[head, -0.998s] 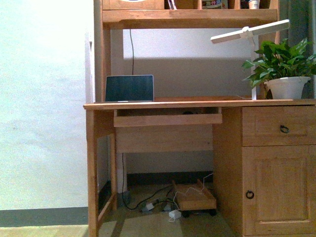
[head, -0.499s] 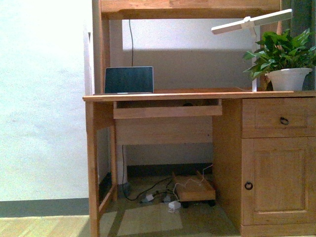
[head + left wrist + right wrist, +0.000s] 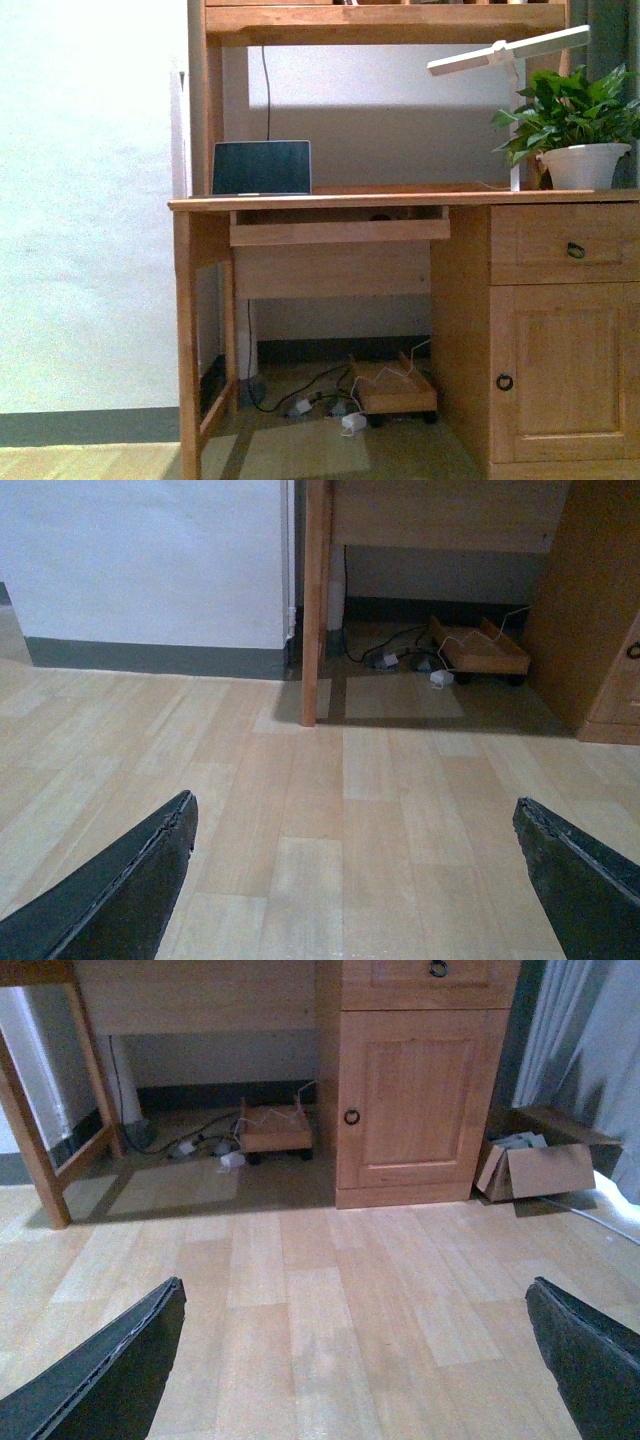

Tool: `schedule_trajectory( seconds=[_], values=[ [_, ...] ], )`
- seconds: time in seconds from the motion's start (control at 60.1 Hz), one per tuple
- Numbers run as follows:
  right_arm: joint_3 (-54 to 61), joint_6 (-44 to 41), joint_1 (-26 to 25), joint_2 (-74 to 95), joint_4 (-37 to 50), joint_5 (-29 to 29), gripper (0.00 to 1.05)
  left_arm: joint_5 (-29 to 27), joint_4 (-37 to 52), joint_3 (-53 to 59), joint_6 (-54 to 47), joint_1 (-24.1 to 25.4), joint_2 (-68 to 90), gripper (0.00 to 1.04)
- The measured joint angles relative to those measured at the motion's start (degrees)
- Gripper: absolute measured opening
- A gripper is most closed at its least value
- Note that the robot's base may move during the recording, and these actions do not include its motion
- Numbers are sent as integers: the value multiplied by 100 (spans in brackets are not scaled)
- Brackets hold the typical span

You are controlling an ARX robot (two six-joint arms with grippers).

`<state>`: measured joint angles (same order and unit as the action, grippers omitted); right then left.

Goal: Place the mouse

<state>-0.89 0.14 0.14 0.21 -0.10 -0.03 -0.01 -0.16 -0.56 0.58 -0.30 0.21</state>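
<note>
Left gripper [image 3: 352,800]: you see both dark fingers [image 3: 130,890] spread wide at the picture's lower corners, with only bare wood floor [image 3: 300,880] between them. Nothing held.

Right gripper [image 3: 355,1282]: same stance. Its fingers [image 3: 110,1370] stand far apart over the floor, with nothing between them. A cardboard box [image 3: 545,1170] lies open on the floor beside the cupboard, below a grey curtain [image 3: 590,1040].

Front view, neither arm in sight. Low on the floor under the bench [image 3: 300,203]: a small wooden board on wheels [image 3: 395,388], a tangle of cables [image 3: 300,395], and a white plug [image 3: 353,421] just in front of the board.

Under the bench top, a pull-out tray [image 3: 338,232] stands partly drawn. In the gap between the tray's front board and the bench top, right of middle, a small dark domed lump shows. That looks like the mouse [image 3: 380,214], sitting on the tray, though it is too small for you to read any detail.

To the right are a drawer [image 3: 565,243] and a cupboard door [image 3: 565,370], both shut.

On the bench top:
- A laptop [image 3: 262,167] at the left, open, with a dark screen.
- A white lamp [image 3: 508,52] reaching over the right side.
- A green plant [image 3: 570,105] in a white pot [image 3: 587,165] at the far right.

Above is a wooden shelf [image 3: 385,22]. Behind it is a pale wall [image 3: 90,200].
</note>
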Motion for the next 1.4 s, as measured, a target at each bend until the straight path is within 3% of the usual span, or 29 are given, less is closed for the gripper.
schedule_trajectory(
  seconds=[1.398],
  values=[
    [0, 0, 0, 0, 0, 0, 104, 0, 0, 0, 0, 0, 0, 97]
  ],
)
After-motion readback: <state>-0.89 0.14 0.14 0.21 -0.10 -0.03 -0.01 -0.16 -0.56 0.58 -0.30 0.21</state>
